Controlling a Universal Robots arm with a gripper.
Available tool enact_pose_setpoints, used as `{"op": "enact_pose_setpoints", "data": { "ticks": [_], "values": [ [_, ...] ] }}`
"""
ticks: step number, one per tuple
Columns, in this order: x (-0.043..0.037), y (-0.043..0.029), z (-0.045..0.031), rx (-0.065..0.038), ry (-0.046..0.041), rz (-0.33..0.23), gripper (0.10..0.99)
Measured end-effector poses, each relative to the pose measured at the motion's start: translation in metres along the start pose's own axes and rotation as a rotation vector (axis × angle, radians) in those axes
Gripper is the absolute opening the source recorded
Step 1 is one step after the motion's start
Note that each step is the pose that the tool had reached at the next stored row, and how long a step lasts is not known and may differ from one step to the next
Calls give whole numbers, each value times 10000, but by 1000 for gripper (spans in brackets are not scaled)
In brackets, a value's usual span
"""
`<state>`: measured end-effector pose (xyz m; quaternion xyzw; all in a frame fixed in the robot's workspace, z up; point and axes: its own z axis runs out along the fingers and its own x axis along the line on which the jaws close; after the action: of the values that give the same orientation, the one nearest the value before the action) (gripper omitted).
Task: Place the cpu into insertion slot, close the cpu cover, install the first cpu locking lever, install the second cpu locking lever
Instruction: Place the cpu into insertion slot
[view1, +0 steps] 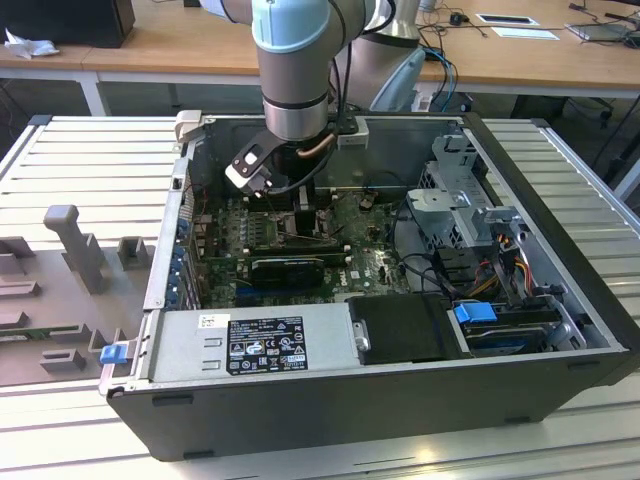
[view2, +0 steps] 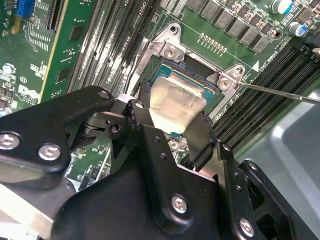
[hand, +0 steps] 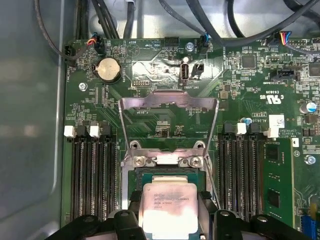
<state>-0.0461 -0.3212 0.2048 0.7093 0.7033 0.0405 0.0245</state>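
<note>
The cpu (view2: 176, 102) (hand: 167, 207) is a pale silvery square chip lying level over the insertion slot (view2: 196, 66) (hand: 150, 175), inside its dark frame; whether it is fully seated I cannot tell. My gripper (view2: 176, 107) (hand: 170, 197) is shut on the cpu, with one black finger (view2: 144, 102) on each of two opposite edges. The cpu cover (hand: 170, 98), a grey metal frame with a cut-out centre, stands swung open beyond the slot. A thin wire locking lever (view2: 280, 93) sticks out free beside the socket. In the exterior view my gripper (view1: 300, 215) reaches down into the open computer case.
Black memory slots (hand: 92, 170) (hand: 240, 170) flank the socket on both sides. A black card (view1: 288, 268), the power supply (view1: 255, 345), a drive cage (view1: 470, 200) and loose cables (view1: 500, 270) crowd the case. The case walls (view1: 560, 230) close in all around.
</note>
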Motion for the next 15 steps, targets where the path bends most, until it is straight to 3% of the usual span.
{"op": "enact_pose_setpoints", "data": {
  "ticks": [6, 7, 9, 12, 14, 15],
  "values": [
    [1, 0, 8, -3, -10, -1, 537],
    [3, 1, 10, -3, -10, 0, 604],
    [9, 1, 8, -1, -12, -1, 604],
    [11, 5, -32, -1, -11, 0, 604],
    [11, 6, -45, -1, -11, 0, 588],
    [12, 28, -47, 35, -11, 0, 459]
  ]
}}
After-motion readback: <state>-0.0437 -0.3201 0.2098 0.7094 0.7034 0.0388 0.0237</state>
